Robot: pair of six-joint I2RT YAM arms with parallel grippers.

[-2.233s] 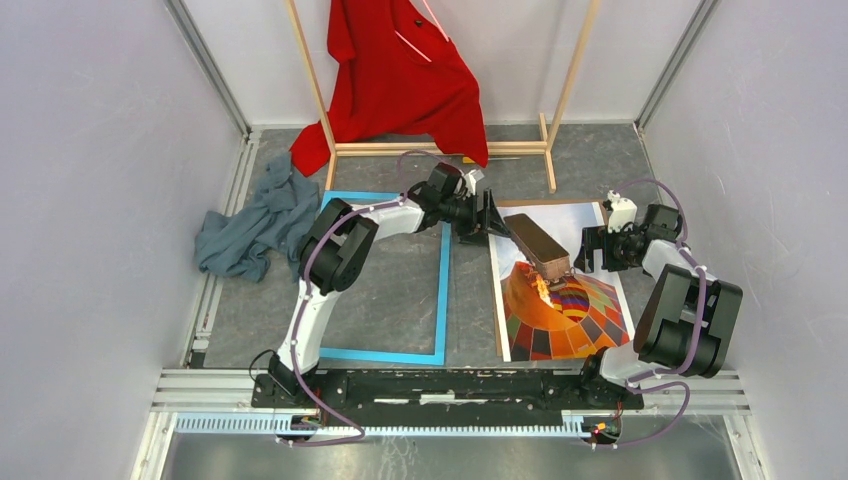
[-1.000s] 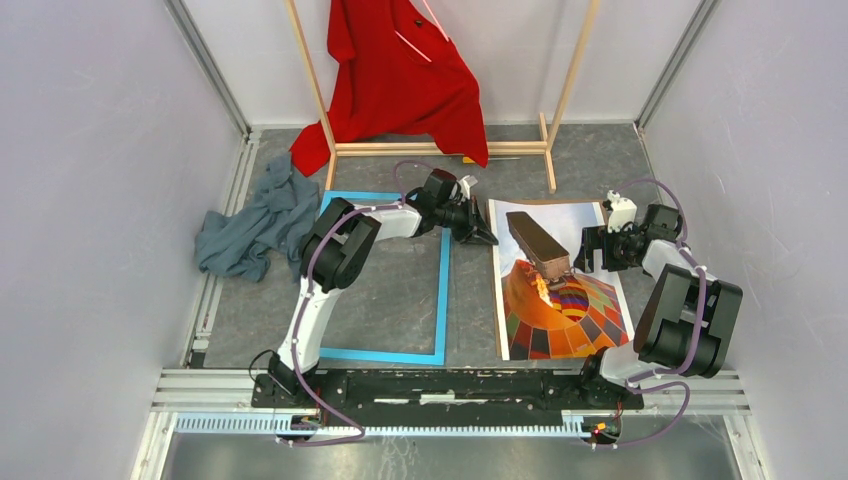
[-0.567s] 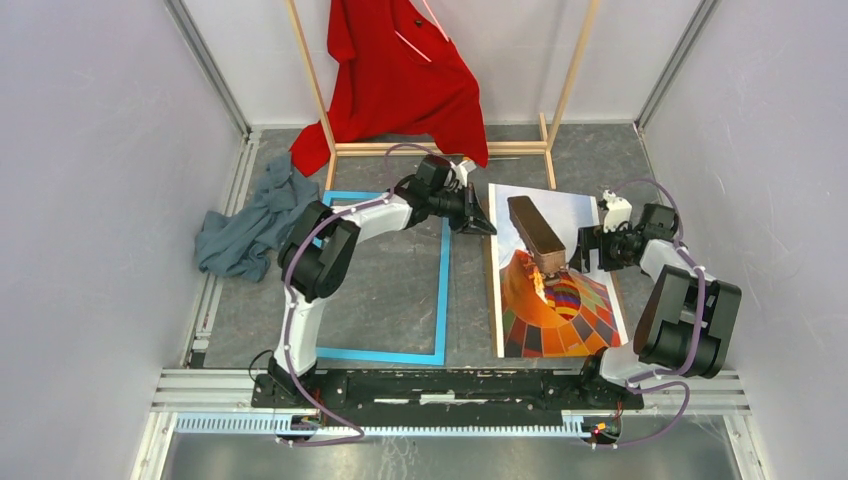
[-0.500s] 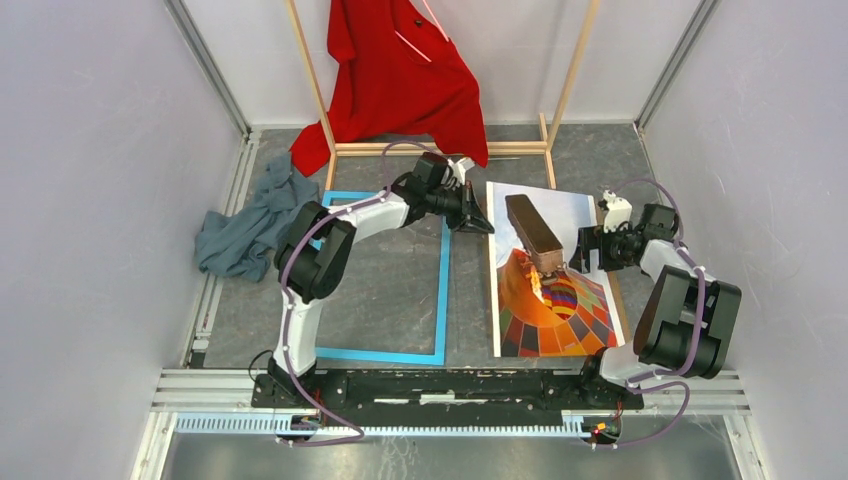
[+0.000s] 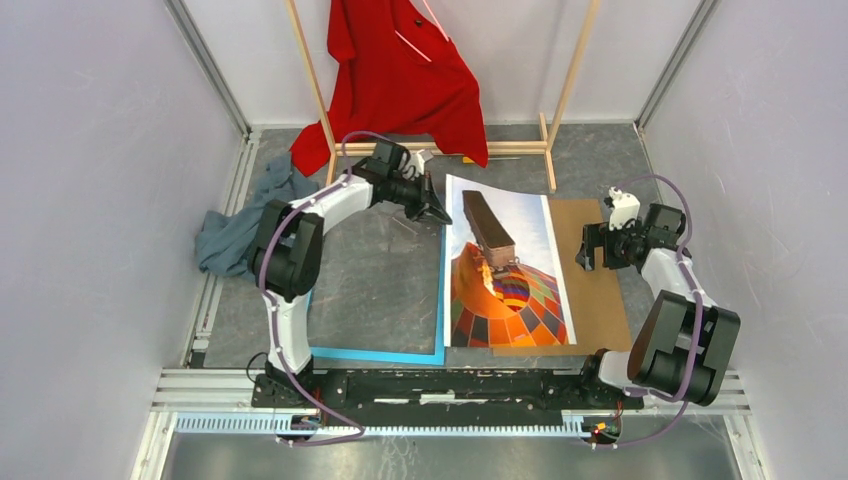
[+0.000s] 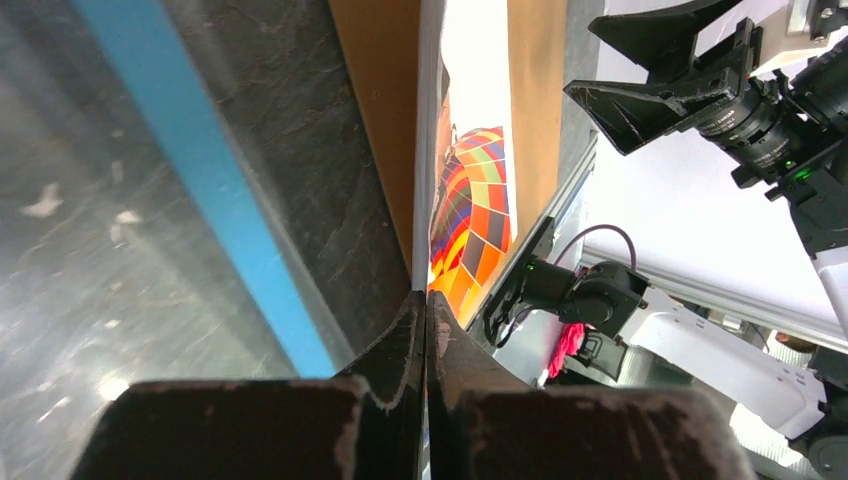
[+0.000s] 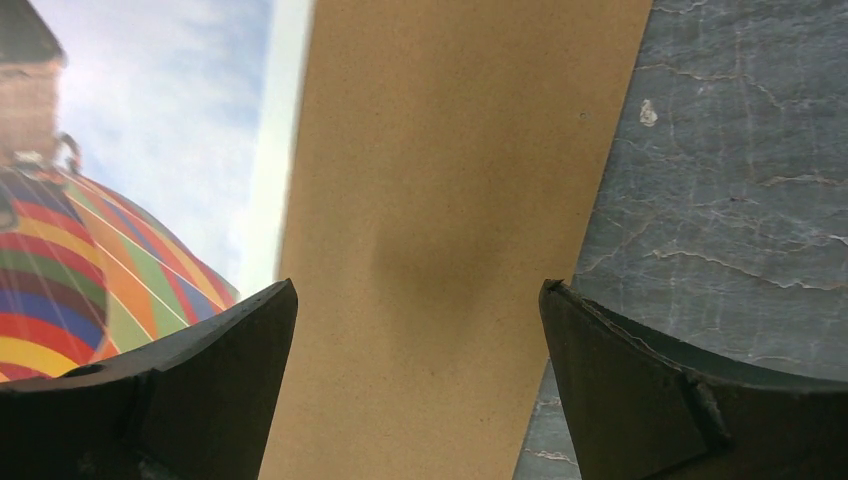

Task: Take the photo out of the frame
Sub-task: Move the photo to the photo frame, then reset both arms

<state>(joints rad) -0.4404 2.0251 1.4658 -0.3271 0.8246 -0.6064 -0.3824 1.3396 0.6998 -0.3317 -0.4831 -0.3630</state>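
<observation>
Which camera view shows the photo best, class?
Top external: almost the whole photo shows, balloon and basket. Left wrist sees it almost edge-on; right wrist catches only sky and some balloon.

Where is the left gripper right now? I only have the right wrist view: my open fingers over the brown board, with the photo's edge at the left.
Observer: The left gripper is shut on the photo, pinching its left edge near the far corner.
Operator: And where does the frame sit relative to the photo?
Observer: The frame lies flat to the left of the photo, with bare tabletop showing through its opening. The photo's left edge runs along the frame's right rail.
</observation>
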